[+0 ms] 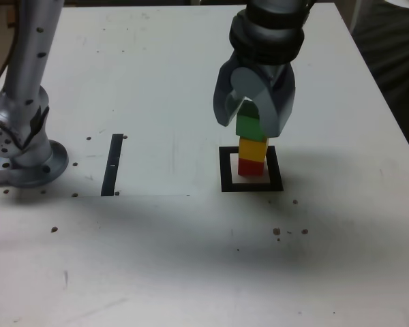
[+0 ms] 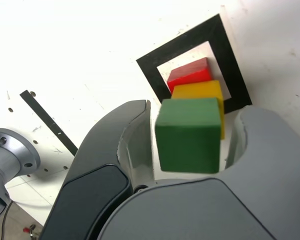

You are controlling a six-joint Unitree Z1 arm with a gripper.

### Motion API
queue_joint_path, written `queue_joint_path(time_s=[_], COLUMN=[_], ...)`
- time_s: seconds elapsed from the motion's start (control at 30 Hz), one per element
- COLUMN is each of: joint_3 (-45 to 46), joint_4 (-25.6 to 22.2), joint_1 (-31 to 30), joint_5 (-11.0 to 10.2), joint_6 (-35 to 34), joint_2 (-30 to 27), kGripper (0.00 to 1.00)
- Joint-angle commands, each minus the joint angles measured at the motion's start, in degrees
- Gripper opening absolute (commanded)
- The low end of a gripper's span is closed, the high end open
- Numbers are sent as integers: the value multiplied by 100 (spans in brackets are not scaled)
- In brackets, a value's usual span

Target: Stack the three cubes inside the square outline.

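Observation:
The three cubes stand in one column inside the square outline (image 1: 225, 170): red cube (image 1: 251, 167) at the bottom, yellow cube (image 1: 253, 148) on it, green cube (image 1: 249, 126) on top. My gripper (image 1: 251, 128) hangs straight over the stack with a finger on each side of the green cube. In the wrist view the green cube (image 2: 190, 140) sits between the fingers with a narrow gap on both sides, so the gripper (image 2: 192, 115) is open. Under it show the yellow cube (image 2: 197, 90), the red cube (image 2: 190, 75) and the square outline (image 2: 182, 44).
A narrow black strip (image 1: 112, 163) lies on the white table towards the exterior view's left. The arm's grey base (image 1: 20, 150) stands at the left edge, also in the wrist view (image 2: 10, 150). Small dark specks dot the tabletop.

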State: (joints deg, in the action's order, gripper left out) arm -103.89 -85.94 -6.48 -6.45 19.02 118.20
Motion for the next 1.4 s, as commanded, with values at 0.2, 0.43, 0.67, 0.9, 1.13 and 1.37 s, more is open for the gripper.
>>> queue_joint_path(time_s=[0.2,0.43,0.67,0.9,1.13,1.37], joint_3=[238,754,1779,2985,4107,5195], joint_4=[162,281,452,849,1245,1976], joint_1=[15,15,15,15,15,15], joint_5=[1,-75,-250,-248,-83,381], joint_6=[1,-78,-347,-899,-1349,-1564], joint_2=[-325,-968,-1828,-2550,-2986,-3166], kGripper=[99,99,100,100,100,100])
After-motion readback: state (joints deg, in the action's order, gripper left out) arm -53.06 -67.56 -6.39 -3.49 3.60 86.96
